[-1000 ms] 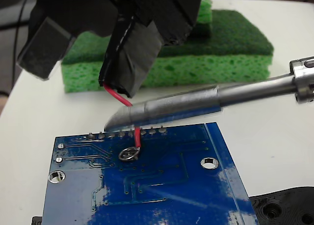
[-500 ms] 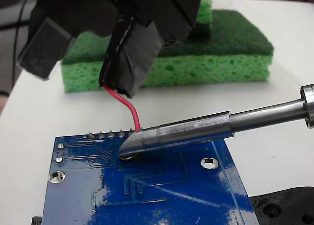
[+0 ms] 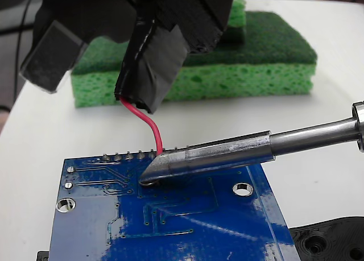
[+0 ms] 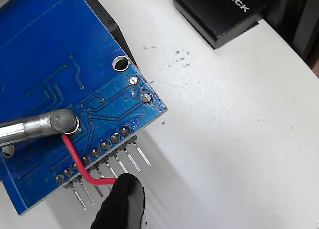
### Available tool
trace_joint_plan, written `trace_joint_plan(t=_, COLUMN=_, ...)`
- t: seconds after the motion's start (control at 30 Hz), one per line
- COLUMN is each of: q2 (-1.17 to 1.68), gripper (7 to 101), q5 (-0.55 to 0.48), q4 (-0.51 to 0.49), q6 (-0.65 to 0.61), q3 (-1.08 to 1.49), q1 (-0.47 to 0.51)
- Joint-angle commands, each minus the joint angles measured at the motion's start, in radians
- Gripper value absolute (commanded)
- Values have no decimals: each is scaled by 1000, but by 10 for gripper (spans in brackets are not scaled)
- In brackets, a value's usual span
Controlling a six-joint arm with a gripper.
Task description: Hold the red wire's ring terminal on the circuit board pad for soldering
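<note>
Fixed view gives me the gripper (image 3: 136,99) high in the frame, its black taped fingers (image 3: 151,67) clamped on the upper end of the red wire (image 3: 149,126), which comes out from under the tape and curves down to the circuit board (image 3: 187,221). My blue board lies flat on the white table (image 3: 318,153), with a row of solder points along its far edge and round mounting holes toward its left and right sides. A soldering iron (image 3: 227,154) reaches in from the right, its silver angled tip pressed down on the board right where the wire ends, so from this side I only see a sliver of the ring terminal (image 3: 149,182) under the tip, and the pad itself is covered. A green sponge (image 3: 239,67) sits on the table behind the board, well apart from it, and a black perforated part (image 3: 330,238) shows at the lower right corner. From the wrist view I see the wire (image 4: 75,161) leaving the black fingertip (image 4: 122,201) at the bottom edge, arching over the header pins (image 4: 127,159) and ending at the iron's rounded tip (image 4: 64,122), where a thin silver rim of the ring (image 4: 75,131) peeks out against the board (image 4: 45,54). A black box (image 4: 224,12) lies on the table at the top right.
</note>
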Motion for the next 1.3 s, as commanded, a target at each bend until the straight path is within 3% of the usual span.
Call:
trace_joint_plan(t=0.03, q2=3, gripper=1003, q5=5, q4=-2, q6=0, q3=-5, q1=0)
trace_joint_plan(t=1.3, q2=23, gripper=1003, q5=37, q4=15, q6=-28, q3=-15, q1=-12)
